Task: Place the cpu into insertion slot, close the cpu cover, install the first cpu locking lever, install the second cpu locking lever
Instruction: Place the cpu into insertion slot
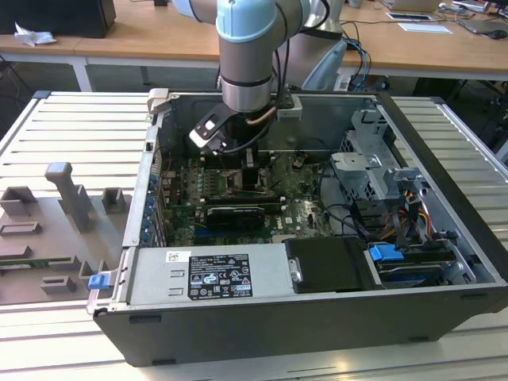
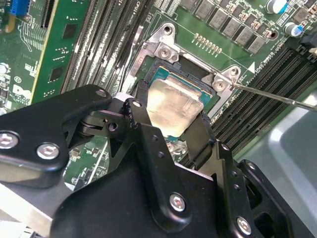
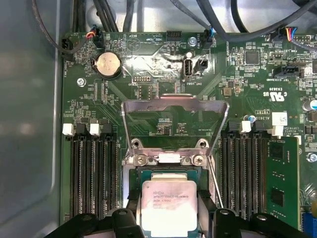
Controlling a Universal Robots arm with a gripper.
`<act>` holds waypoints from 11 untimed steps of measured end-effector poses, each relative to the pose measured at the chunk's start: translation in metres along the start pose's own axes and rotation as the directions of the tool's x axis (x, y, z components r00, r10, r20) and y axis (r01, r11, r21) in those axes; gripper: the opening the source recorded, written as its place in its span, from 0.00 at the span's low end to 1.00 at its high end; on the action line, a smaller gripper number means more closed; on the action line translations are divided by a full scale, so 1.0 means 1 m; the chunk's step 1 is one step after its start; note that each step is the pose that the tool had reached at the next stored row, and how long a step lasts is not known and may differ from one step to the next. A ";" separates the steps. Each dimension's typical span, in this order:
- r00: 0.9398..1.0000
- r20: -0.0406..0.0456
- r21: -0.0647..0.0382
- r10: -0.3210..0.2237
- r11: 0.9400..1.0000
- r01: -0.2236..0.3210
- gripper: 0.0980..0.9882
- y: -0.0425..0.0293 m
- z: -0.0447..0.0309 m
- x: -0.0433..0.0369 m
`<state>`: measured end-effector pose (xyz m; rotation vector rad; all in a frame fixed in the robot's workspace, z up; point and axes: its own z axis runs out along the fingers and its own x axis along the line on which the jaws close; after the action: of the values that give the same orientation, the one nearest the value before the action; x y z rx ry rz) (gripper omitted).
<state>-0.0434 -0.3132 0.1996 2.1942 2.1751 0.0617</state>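
In the second wrist view, the black body of the gripper (image 2: 172,119) covers the near part of the cpu (image 2: 173,104) and of the insertion slot (image 2: 166,49). In the first wrist view, the picture's edge cuts off the cpu's lower side. In the exterior view, the arm (image 1: 248,71) blocks the slot. Whether the gripper touches the cpu cannot be told.

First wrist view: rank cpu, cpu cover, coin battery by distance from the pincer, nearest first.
1. cpu, right at the pincer.
2. cpu cover, raised open just past the cpu.
3. coin battery, farthest, beyond the cover and off to one side.
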 end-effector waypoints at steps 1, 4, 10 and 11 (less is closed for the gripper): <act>1.000 0.000 0.000 0.000 1.000 0.000 0.50 -0.0001 0.0006 0.0000; 1.000 0.002 0.001 0.000 1.000 0.000 0.50 -0.0003 0.0027 0.0003; 1.000 0.000 -0.001 0.000 1.000 0.000 0.58 -0.0002 0.0034 0.0007; 1.000 0.001 0.000 0.000 1.000 0.000 0.58 -0.0003 0.0031 0.0005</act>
<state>-0.0435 -0.3127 0.1965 2.1938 2.1746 0.0607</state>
